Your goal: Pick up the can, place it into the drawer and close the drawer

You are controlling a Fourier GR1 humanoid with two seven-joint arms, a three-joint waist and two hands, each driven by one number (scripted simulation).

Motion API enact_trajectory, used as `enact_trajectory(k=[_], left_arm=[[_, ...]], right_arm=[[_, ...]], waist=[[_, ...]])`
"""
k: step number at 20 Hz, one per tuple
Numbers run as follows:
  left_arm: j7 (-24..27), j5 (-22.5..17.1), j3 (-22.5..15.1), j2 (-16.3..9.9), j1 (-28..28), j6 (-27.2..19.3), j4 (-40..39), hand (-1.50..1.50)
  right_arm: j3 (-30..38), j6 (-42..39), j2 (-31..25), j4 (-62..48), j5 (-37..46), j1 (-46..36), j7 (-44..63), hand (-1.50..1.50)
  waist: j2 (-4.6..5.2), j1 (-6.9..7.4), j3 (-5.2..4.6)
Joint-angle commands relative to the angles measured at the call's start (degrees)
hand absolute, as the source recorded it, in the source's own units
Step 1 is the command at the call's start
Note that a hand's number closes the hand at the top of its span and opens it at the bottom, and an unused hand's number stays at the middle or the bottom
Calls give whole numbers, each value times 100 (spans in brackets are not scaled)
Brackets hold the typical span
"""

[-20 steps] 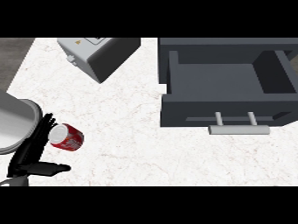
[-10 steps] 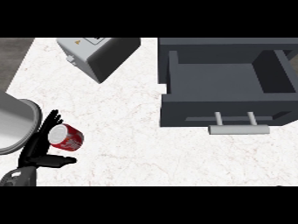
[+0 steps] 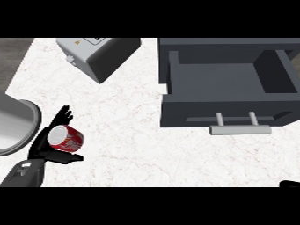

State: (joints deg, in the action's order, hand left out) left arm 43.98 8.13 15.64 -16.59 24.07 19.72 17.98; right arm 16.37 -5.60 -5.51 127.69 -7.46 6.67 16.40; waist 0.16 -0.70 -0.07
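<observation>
Still open, left hand (image 3: 48,148) reaches round the can; light, stiff, likely slippery, far left of the drawer (image 3: 233,105).

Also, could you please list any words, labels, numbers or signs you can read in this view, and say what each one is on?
No text can be read here.
Can, by the open left hand: red and white label print, too blurred to read.
Grey box at the counter's far edge: a small yellow-orange mark and a dark mark on its top, both too small to read.
Drawer: no markings.
</observation>
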Motion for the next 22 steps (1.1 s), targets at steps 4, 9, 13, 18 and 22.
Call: enact_trajectory(k=[4,9,13,18,22], left_arm=[[183,20,-134,35,188,592,-251,150],[281,48,-162,254,532,519,-468,150],[85,-9,-269,396,556,552,-58,150],[-277,-590,415,1094,1065,-1140,-182,150],[-127,-794,610,1433,1306,-1749,-168,150]], right_arm=[[-210,208,114,152,244,-167,298,-150],[39,-125,75,-13,23,139,-239,-150],[-7,114,96,-88,280,-127,-101,-150],[437,-156,-211,-92,-255,-47,-23,-150],[-117,140,59,-13,388,-280,35,-150]], waist=[[-2,17,-1],[14,-48,-4],[-10,28,4],[2,-44,3],[17,-13,-1]])
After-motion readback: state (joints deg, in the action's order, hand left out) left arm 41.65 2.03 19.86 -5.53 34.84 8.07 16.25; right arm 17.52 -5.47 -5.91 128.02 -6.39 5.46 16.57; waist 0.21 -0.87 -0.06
